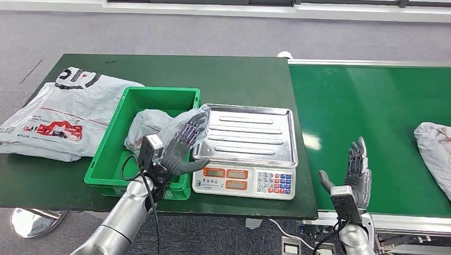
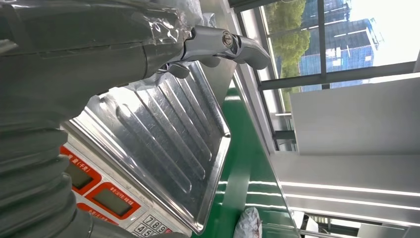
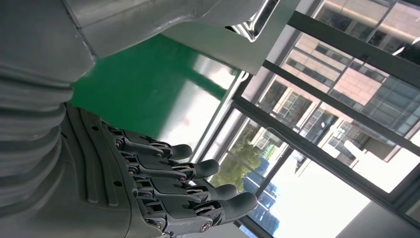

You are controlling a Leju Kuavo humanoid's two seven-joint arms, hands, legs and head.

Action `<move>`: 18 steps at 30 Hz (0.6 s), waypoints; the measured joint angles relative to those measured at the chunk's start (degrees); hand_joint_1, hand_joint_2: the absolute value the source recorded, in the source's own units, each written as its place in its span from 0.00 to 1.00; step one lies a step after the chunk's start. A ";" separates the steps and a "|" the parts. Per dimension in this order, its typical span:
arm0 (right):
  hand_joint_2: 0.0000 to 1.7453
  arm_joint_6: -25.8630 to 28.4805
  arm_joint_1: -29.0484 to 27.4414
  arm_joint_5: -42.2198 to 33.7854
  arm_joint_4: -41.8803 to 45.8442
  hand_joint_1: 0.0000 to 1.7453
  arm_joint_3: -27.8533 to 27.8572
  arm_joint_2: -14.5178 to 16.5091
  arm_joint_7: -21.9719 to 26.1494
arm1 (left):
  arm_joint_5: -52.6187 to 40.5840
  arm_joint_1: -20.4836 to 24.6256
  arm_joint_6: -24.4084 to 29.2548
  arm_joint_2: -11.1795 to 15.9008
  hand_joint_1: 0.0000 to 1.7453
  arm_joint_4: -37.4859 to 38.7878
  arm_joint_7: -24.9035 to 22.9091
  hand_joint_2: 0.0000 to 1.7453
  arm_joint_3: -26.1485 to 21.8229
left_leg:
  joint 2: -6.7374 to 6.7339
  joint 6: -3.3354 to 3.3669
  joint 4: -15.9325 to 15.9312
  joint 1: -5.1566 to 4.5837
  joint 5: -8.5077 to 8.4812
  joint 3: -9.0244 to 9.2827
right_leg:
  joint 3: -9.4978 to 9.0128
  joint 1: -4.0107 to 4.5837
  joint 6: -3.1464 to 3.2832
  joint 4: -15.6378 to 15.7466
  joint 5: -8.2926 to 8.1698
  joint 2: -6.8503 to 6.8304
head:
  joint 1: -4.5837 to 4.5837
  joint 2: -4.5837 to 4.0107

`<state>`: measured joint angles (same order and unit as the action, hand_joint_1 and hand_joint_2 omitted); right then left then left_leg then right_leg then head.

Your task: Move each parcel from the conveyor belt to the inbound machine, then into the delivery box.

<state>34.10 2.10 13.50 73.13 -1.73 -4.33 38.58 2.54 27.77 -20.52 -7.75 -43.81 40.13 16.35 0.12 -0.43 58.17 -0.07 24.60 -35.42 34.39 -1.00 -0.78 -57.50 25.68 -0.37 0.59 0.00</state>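
Parcel (image 1: 159, 123) in grey wrap, against the left hand (image 1: 183, 146) at the green delivery box (image 1: 119, 143).
The parcel lies partly inside the box, its near end against the left hand's fingers, just beside the scale's steel tray (image 1: 247, 133). Right hand (image 1: 357, 171) stands upright over the conveyor belt (image 1: 367, 106), fingers spread, holding nothing; a second parcel (image 1: 435, 151) lies well to its right.

Grey floor (image 1: 223, 32), seemingly sunlit windows (image 3: 317, 124)
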 joint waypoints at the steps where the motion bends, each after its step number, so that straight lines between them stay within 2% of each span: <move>1: 1.00 0.00 -0.10 0.02 0.03 0.00 0.00 0.00 -0.04 | 0.16 -0.18 -0.16 -0.01 0.00 -0.14 0.00 1.00 0.00 | 0.00 0.00 0.00 0.00 0.00 0.00 | 0.00 0.00 0.00 0.00 0.00 0.00 | 0.00 0.00; 13: 1.00 -0.90 -0.88 -0.20 1.39 0.00 0.19 0.01 -0.58 | -0.42 -0.80 -0.75 -0.06 0.00 -0.48 -0.12 1.00 0.00 | 0.00 0.00 0.00 0.00 0.00 0.00 | 0.00 0.00 0.00 0.00 0.00 0.00 | 0.00 0.00; 18: 1.00 -4.48 -1.22 0.78 7.61 0.00 0.75 -0.84 -4.90 | -0.40 -0.90 -0.97 0.02 0.00 -0.35 0.00 1.00 -0.33 | 0.01 0.00 0.00 -0.01 0.00 0.00 | 0.00 -0.01 0.00 0.00 0.00 -0.01 | 0.00 0.00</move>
<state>29.62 0.88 14.28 80.74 -0.97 -5.16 33.69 2.14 26.86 -21.49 -7.73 -44.16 40.13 16.02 0.13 -0.42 58.17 -0.08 24.60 -35.42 34.39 -1.02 -0.78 -57.49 25.68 -0.38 0.59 0.00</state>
